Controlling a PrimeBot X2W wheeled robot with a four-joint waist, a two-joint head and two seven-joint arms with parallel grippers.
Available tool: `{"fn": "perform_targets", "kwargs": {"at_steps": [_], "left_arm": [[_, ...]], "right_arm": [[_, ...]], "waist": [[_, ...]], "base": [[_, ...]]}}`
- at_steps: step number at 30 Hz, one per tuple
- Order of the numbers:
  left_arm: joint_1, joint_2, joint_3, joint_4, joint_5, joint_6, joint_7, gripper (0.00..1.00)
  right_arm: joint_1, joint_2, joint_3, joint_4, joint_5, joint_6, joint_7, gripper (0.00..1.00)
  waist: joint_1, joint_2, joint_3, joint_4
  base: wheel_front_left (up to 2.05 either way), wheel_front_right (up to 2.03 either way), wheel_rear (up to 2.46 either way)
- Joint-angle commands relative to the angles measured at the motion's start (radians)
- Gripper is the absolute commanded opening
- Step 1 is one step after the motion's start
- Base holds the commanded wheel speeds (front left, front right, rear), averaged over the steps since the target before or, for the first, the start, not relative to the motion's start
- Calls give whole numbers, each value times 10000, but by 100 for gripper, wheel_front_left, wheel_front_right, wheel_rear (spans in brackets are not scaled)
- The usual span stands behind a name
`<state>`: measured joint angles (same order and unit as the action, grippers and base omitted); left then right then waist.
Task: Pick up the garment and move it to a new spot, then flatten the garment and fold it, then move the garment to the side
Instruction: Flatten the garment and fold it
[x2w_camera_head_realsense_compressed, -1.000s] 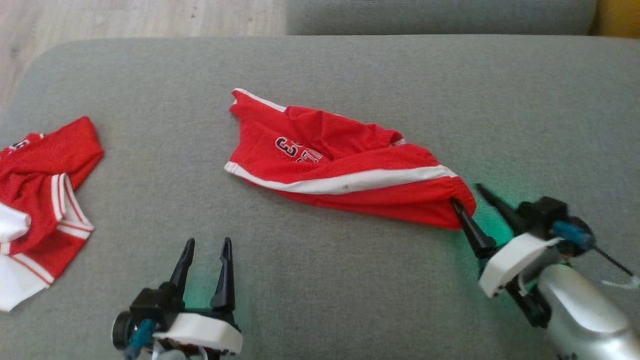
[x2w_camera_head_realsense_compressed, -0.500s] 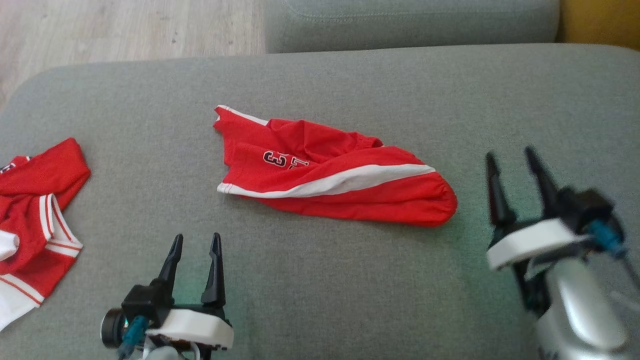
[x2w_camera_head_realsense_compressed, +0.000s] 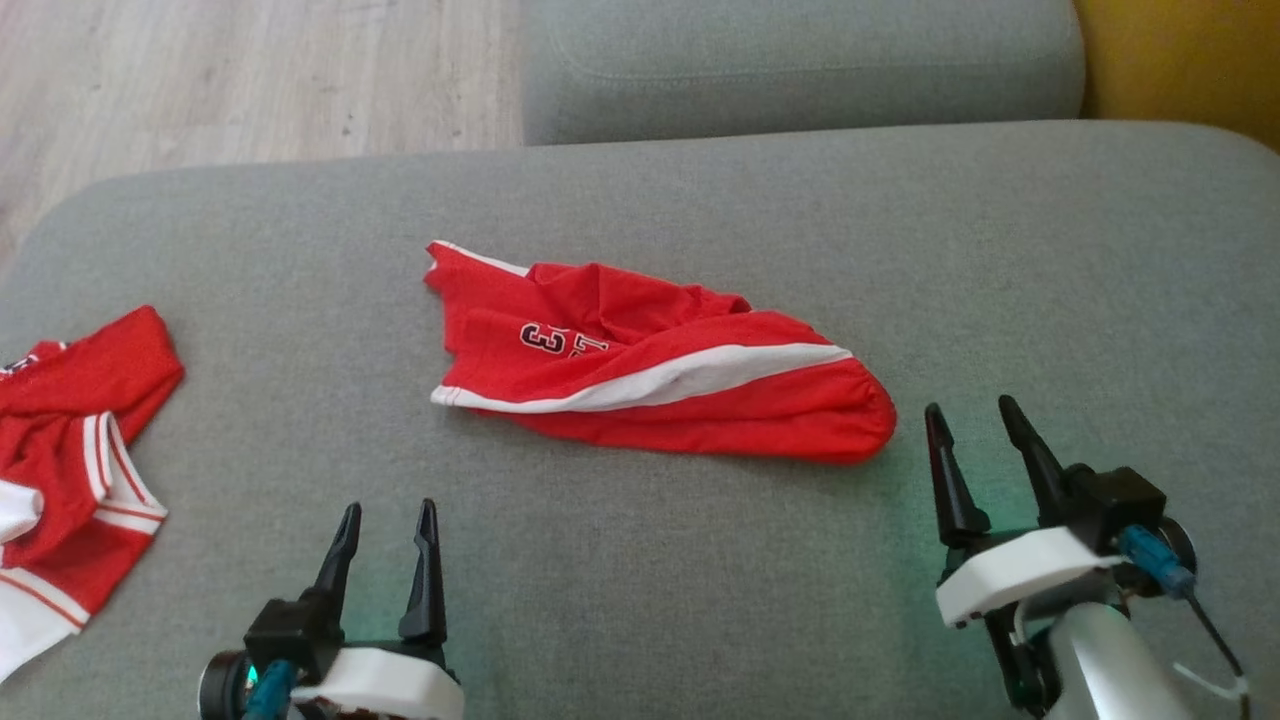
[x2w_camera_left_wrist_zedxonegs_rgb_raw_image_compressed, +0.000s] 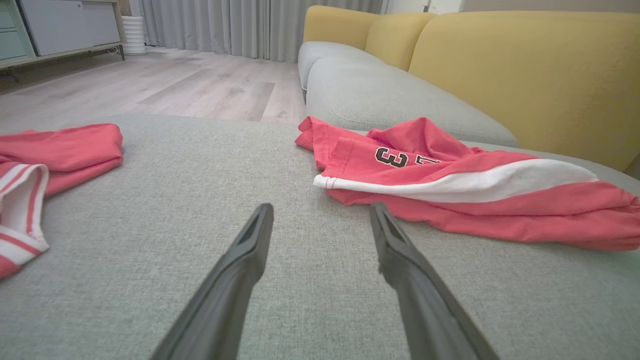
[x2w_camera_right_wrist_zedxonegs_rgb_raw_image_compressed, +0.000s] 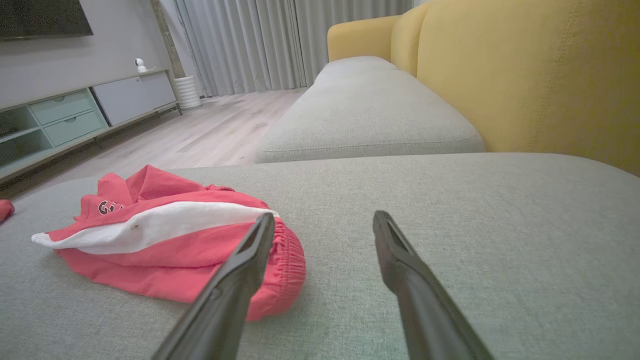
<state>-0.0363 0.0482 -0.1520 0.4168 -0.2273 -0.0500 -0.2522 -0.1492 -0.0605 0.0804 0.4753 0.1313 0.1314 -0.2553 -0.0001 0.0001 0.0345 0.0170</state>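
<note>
Right fingers (x2w_camera_head_realsense_compressed: 947, 470) are spread apart with nothing between them. Tips sit just beside the gathered waistband end of the red fabric shorts with a white side stripe (x2w_camera_head_realsense_compressed: 680, 400), not touching. Left fingers (x2w_camera_head_realsense_compressed: 427, 570) are also spread and empty, near the shorts' hem side but apart from it. Shorts lie crumpled mid-seat on the grey fabric sofa cushion (x2w_camera_head_realsense_compressed: 640, 600). Leg print is a black-outlined "3" (x2w_camera_left_wrist_zedxonegs_rgb_raw_image_compressed: 391, 157); the next characters are under a fold, unreadable. Red-and-white jersey (x2w_camera_head_realsense_compressed: 80, 430) is bunched at the cushion's left edge, well apart, lettering too small to read. Yellow sofa backrest (x2w_camera_right_wrist_zedxonegs_rgb_raw_image_compressed: 525, 75) sits behind.
</note>
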Motion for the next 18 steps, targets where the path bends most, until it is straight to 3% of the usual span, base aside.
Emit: {"fn": "perform_targets", "kwargs": {"at_steps": [1, 8, 18], "left_arm": [[-417, 20, 392, -312, 7, 3, -95, 100], [-1479, 20, 491, -213, -295, -82, -95, 100], [-3379, 20, 424, 1851, -1135, -442, -95, 100]], "right_arm": [[-362, 74, 274, -337, -3, -7, -64, 100], [-795, 79, 426, -524, -58, -7, -64, 100], [-1208, -11, 542, -652, -61, -7, -64, 100]], "waist": [[1, -1, 139, -50], [1, -1, 964, -244], [1, -1, 1859, -528]], "base": [[0, 0, 0], [0, 0, 0], [0, 0, 0]]}}
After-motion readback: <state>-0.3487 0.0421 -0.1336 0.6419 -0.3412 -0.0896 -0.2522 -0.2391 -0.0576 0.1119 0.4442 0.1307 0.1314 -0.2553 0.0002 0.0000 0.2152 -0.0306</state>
